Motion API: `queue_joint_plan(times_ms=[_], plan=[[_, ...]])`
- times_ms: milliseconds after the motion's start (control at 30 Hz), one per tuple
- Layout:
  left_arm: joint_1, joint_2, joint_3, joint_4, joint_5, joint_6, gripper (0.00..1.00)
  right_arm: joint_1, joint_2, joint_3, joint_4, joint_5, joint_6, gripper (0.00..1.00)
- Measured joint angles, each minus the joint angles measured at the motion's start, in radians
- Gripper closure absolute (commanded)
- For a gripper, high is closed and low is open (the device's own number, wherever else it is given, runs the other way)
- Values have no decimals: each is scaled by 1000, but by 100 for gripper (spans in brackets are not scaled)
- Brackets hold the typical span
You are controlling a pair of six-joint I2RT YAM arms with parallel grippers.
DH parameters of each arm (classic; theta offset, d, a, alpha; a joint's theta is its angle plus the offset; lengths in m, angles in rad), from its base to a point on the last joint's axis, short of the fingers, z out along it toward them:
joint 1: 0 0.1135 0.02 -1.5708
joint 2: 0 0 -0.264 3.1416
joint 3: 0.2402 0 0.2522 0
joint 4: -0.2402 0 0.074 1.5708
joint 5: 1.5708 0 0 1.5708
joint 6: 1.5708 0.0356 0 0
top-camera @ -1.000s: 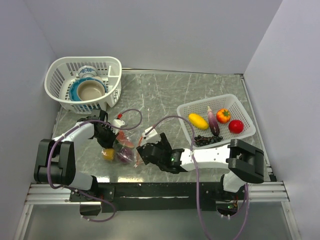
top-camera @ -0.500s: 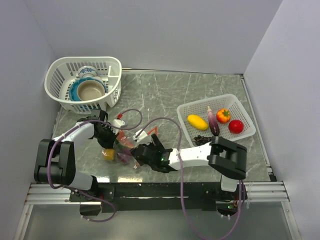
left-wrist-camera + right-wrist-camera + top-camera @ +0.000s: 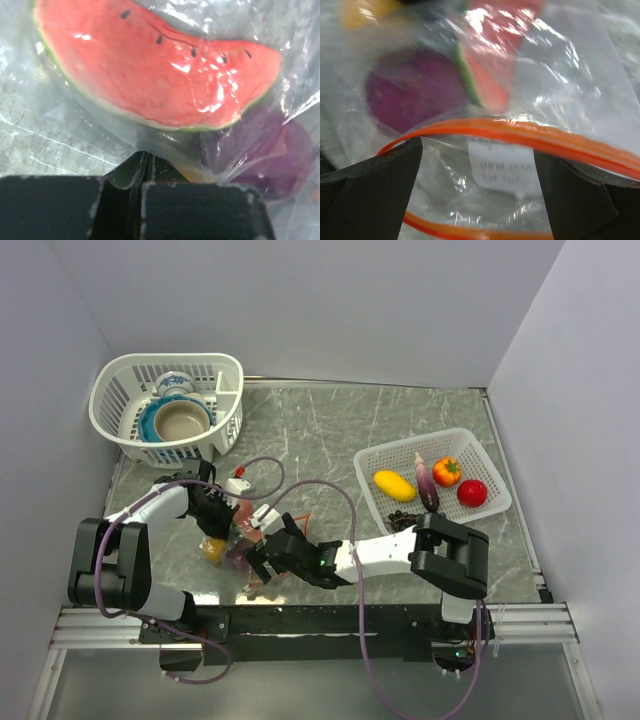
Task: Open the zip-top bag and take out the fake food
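We are clamping the zip-top bag (image 3: 60, 127) in our closed left end effector (image 3: 145, 162) while our wide right end effector (image 3: 477, 152) is hovering at its mouth; next, probably reaching for the watermelon slice (image 3: 150, 75).

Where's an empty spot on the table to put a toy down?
The bare marble table between the bowl basket and the fake-food basket, toward the back wall. Near left is crowded: the left claw and right claw are at the zip-top bag.
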Motion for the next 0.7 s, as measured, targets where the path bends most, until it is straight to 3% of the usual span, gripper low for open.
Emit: queue_joint_plan(times_ms=[400,700], plan=[[-11,0,0,0,24,-16,99,1,111,153,49,-164,-1,0],[-13,0,0,1,40,-15,99,20,233,288,-45,28,23,0]])
